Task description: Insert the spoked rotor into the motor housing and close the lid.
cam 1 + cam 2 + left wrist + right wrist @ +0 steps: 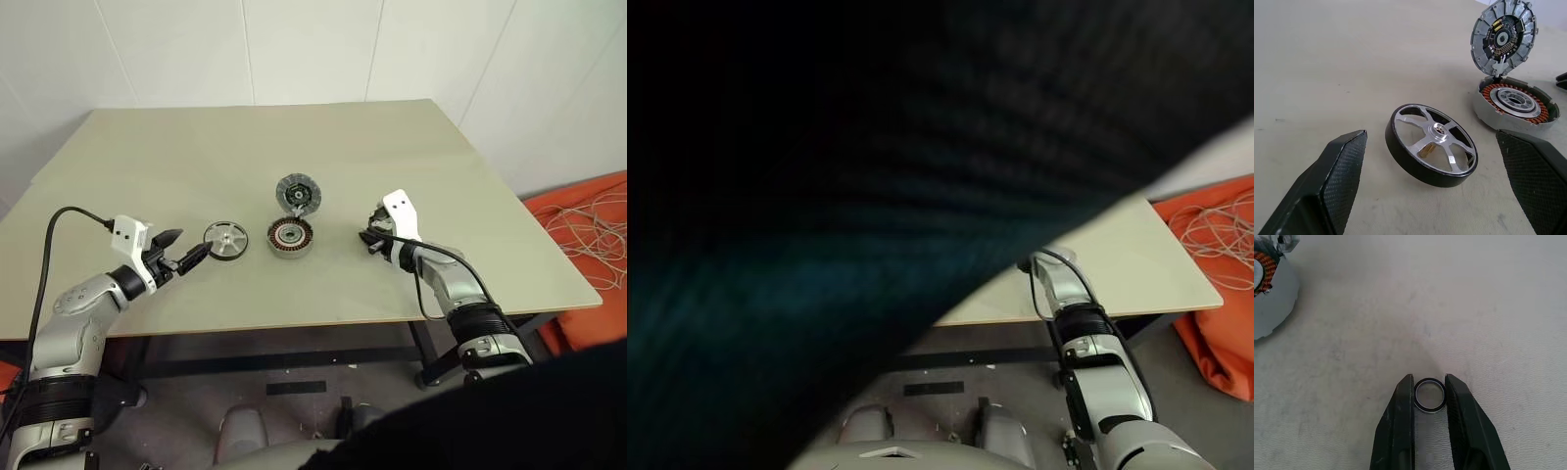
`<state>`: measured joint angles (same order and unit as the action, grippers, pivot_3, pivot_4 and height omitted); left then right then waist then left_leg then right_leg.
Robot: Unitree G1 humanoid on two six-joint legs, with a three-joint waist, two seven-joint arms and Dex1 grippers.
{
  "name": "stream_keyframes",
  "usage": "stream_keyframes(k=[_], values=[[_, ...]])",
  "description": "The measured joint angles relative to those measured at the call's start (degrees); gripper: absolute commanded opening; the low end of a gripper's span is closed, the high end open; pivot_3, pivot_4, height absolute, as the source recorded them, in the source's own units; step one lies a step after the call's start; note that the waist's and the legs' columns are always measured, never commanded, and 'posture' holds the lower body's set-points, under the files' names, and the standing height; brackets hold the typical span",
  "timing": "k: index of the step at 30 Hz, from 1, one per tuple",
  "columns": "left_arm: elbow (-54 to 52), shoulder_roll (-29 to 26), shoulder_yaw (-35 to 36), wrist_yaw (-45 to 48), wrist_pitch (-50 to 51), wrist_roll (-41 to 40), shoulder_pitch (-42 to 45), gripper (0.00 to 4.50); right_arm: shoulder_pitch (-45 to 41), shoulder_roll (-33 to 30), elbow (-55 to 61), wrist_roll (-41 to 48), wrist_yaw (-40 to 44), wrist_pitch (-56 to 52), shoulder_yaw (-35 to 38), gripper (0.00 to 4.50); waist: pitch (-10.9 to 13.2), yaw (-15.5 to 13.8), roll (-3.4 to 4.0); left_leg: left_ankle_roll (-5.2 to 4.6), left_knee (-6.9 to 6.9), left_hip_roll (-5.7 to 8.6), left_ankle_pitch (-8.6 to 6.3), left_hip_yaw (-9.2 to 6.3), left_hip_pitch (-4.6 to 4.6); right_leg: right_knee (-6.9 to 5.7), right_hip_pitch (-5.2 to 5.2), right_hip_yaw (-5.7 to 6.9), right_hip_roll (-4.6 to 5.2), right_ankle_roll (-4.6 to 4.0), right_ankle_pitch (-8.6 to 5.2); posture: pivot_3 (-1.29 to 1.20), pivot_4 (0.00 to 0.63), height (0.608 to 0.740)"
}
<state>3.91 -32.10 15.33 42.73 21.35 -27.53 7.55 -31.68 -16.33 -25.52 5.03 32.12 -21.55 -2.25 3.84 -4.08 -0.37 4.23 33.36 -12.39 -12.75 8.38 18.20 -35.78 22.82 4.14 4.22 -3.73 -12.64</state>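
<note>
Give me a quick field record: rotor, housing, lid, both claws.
rotor: lying tilted on the table, left of the housing, not inserted
housing: windings exposed, nothing in it
lid: hinged up, open
left claw: open, fingers either side of the rotor, not touching it
right claw: shut on a small ring, right of the housing
ring: dark-rimmed, between the fingertips

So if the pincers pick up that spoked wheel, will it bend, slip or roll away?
The spoked rotor looks like solid metal with thick spokes, so it is probably stiff and fairly heavy for its size. Its smooth dark rim may slip between the left pincer's open fingers. It already sits tilted on the table, and being round, it could roll if nudged onto its edge.
</note>
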Motion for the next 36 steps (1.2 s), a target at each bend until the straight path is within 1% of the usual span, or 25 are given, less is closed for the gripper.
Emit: stream_keyframes(k=[1,3,6,9,14,23,36], values=[[0.0,0.0,0.0,0.1,-0.1,0.0,0.1,4.5,0.0,0.5,1.6,0.5,0.1,-0.9,0.0,0.63,0.0,0.1,0.0,0.01,-0.01,-0.02,0.0,0.01,0.0,0.0,0.02,0.0,-0.01,0.0,0.0,0.0,0.0,0.74],[0.1,0.0,-0.1,0.3,-0.3,0.0,0.3,4.5,0.9,2.1,8.3,2.0,0.5,-4.9,-0.4,0.63,0.0,0.2,0.0,0.16,-0.04,-0.08,0.09,0.02,0.01,0.01,0.06,0.0,-0.06,0.0,0.0,0.0,0.0,0.74],[0.3,0.0,-0.1,0.5,-0.4,0.1,0.5,4.5,0.9,4.4,15.6,3.1,1.5,-8.9,-3.6,0.63,0.0,0.1,0.0,0.22,-0.05,-0.15,0.11,0.02,0.01,0.03,0.06,0.01,-0.1,0.0,-0.01,0.0,0.0,0.74],[0.8,0.0,-0.2,0.6,-0.4,0.3,0.6,4.5,1.1,6.0,17.5,3.4,1.9,-10.6,-6.4,0.63,0.0,0.0,-0.01,0.22,-0.05,-0.14,0.12,0.02,0.01,0.05,0.03,0.01,-0.09,0.0,-0.01,0.0,0.0,0.74],[1.2,0.0,-0.2,0.7,-0.5,0.8,0.7,4.5,0.3,9.1,13.8,2.7,1.8,-10.7,-10.1,0.63,0.0,0.1,0.0,0.28,-0.05,-0.16,0.15,0.02,0.01,0.04,0.04,0.01,-0.09,0.0,-0.01,0.0,0.0,0.74],[0.9,-0.1,-0.1,0.7,-0.7,0.8,0.1,4.5,-7.1,11.4,1.7,1.4,1.4,-5.4,-10.7,0.63,0.0,0.1,0.0,0.31,-0.07,-0.17,0.15,0.02,0.05,0.06,0.07,0.01,-0.09,-0.01,0.0,0.0,0.0,0.74],[0.5,-0.1,0.3,0.4,-0.7,0.8,-0.9,4.5,-7.9,13.3,-3.3,0.0,1.2,-3.3,-10.7,0.63,0.0,0.1,0.0,0.34,-0.07,-0.19,0.16,0.02,0.04,0.04,0.08,0.01,-0.1,-0.01,0.0,0.0,0.0,0.74]])
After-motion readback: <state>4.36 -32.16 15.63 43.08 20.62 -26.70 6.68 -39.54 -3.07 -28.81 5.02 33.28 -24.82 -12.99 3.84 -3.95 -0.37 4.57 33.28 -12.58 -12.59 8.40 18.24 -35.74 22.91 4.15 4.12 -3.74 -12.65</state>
